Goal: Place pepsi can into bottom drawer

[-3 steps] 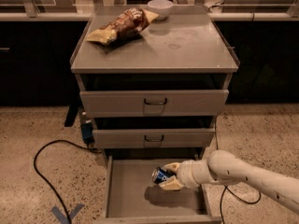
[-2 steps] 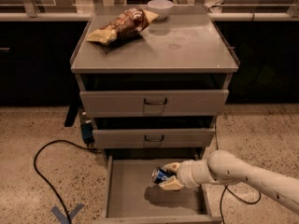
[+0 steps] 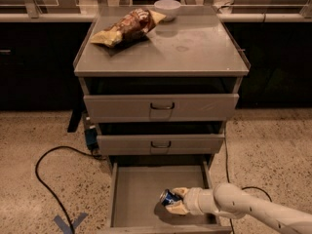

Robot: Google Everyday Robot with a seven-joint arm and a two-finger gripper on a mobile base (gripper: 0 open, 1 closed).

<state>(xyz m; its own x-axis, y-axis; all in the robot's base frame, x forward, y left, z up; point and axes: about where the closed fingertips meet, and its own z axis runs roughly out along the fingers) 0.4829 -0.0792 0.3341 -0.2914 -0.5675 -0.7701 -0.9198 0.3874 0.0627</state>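
Note:
The pepsi can, small and blue with silver ends, lies tilted in my gripper, which is shut on it. My white arm reaches in from the lower right. The can hangs just above the flat grey floor of the bottom drawer, which is pulled out, toward its front right part. The can casts a shadow on the drawer floor below it.
Two upper drawers with dark handles sit slightly open above. A brown-yellow chip bag and a white bowl lie on the cabinet top. A black cable curls on the speckled floor at left, near blue tape.

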